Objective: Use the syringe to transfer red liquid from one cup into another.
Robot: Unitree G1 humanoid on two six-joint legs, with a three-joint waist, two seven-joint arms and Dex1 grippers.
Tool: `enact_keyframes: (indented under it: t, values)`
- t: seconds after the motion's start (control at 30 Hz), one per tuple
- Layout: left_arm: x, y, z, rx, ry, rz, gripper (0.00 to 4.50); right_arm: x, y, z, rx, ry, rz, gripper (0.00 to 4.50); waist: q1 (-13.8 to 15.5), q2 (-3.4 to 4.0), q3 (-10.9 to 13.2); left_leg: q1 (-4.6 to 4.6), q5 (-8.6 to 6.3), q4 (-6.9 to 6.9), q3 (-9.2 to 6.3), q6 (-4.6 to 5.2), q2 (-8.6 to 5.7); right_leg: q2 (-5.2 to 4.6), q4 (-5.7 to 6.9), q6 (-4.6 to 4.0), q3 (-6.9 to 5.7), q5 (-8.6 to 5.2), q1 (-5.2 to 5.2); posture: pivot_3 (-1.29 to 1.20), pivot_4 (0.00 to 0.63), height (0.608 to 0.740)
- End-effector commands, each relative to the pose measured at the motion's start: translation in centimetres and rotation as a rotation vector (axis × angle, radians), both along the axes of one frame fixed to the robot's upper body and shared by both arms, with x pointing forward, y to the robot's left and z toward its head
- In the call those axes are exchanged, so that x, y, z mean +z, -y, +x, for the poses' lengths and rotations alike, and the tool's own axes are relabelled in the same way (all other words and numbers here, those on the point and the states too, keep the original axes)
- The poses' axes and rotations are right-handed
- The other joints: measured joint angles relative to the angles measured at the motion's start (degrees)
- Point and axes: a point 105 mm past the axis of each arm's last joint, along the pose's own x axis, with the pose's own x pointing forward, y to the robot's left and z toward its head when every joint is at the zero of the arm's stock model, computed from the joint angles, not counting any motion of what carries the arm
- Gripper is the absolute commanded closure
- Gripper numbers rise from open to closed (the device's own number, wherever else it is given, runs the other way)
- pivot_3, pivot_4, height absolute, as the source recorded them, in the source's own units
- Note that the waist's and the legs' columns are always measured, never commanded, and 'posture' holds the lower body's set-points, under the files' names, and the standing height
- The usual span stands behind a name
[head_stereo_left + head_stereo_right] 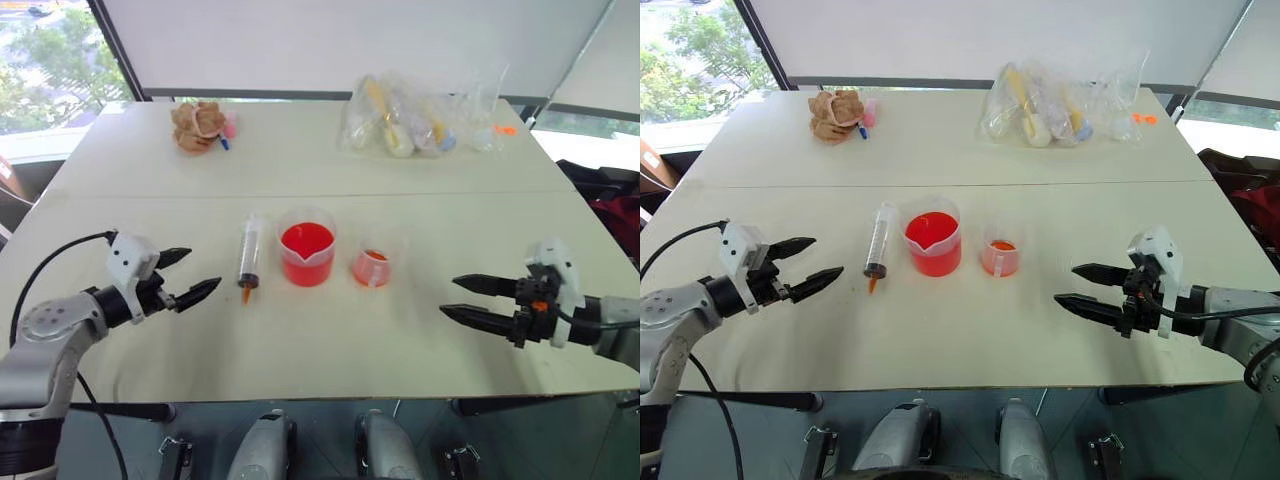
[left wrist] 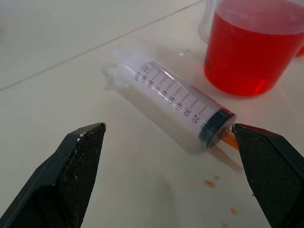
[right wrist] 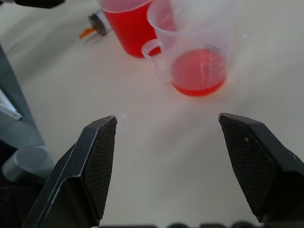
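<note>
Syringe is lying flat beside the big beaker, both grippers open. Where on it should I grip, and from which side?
Probably the middle of the barrel of the syringe, taken from above by the left gripper, which is open and nearest. It lies flat on the table, orange tip toward the robot, so the fingers would straddle its width. The beaker stands close on its right, so keep that finger tight to the barrel.
</note>
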Motion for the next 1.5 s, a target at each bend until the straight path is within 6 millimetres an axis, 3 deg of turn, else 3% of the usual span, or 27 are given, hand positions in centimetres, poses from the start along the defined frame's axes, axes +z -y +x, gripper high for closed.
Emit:
enact_keyframes:
  t: [0.03, 0.3, 0.7, 0.93, 1.03, 1.2, 1.33, 1.5]
  values:
    - [1.0, 0.4, 0.1, -0.02, 0.031, -0.021, 0.03, 1.4, -0.9, 0.0, 0.024, 0.061, 0.011, 0.92, 0.03, 0.0, 0.0, -0.01, -0.02, 0.0, 0.0, 0.03, 0.0, -0.01, -0.04, 0.01, 0.0, 0.0, 0.0, 0.0, 0.15, 0.74]
    - [1.2, 0.3, 0.7, 0.009, 0.039, -0.004, 0.03, 1.3, -1.1, 0.6, 0.007, 0.082, 0.017, 0.92, 0.1, 0.0, 0.0, -0.05, -0.07, -0.22, 0.01, 0.08, -0.03, -0.09, -0.13, 0.02, -0.01, 0.01, -0.08, 0.0, 0.15, 0.74]
    - [0.5, 2.3, 1.3, 0.036, 0.093, -0.083, 0.03, 0.7, -1.3, 1.2, -0.023, 0.107, 0.029, 0.92, 0.07, -0.01, 0.0, 0.02, -0.05, -0.56, 0.03, 0.05, -0.08, -0.09, -0.16, 0.2, -0.01, 0.11, -0.18, 0.0, 0.15, 0.74]
    - [2.2, 0.8, 3.7, 0.246, 0.114, -0.051, 0.03, 1.1, -1.2, 1.3, -0.028, 0.121, 0.026, 0.92, 0.18, -0.02, 0.0, 0.02, -0.03, -0.63, 0.02, 0.04, -0.09, -0.03, -0.14, 0.24, -0.08, 0.13, -0.2, 0.0, 0.15, 0.74]
    - [3.0, 1.7, 4.7, 0.221, -0.018, -0.064, 0.03, 2.5, -2.1, 1.1, 0.023, 0.159, 0.023, 0.92, 0.06, -0.05, 0.02, 0.03, -0.01, -0.62, 0.02, 0.03, -0.15, 0.06, -0.11, 0.26, -0.12, 0.14, -0.19, 0.0, 0.15, 0.74]
    - [2.5, 4.6, 4.6, 0.086, -0.381, 0.049, 0.03, 5.2, -3.9, 0.4, 0.108, 0.232, 0.013, 0.92, -0.21, -0.06, 0.02, 0.06, -0.01, -0.63, -0.01, 0.03, -0.13, 0.25, -0.04, 0.33, -0.13, 0.14, -0.2, 0.0, 0.15, 0.74]
    - [3.2, 5.0, 6.6, 0.174, -0.428, 0.054, 0.03, 6.3, -4.7, 0.3, 0.126, 0.294, -0.015, 0.92, -0.27, -0.06, 0.03, 0.07, -0.01, -0.65, -0.03, 0.03, -0.12, 0.27, -0.02, 0.39, -0.14, 0.1, -0.2, 0.0, 0.15, 0.74]
    - [3.0, 6.1, 7.5, 0.221, -0.528, 0.105, 0.03, 7.4, -5.9, -0.5, 0.166, 0.339, -0.036, 0.92, -0.31, -0.15, 0.08, 0.04, 0.03, -0.65, -0.03, -0.03, -0.11, 0.26, -0.02, 0.39, -0.13, 0.1, -0.23, 0.0, 0.15, 0.74]
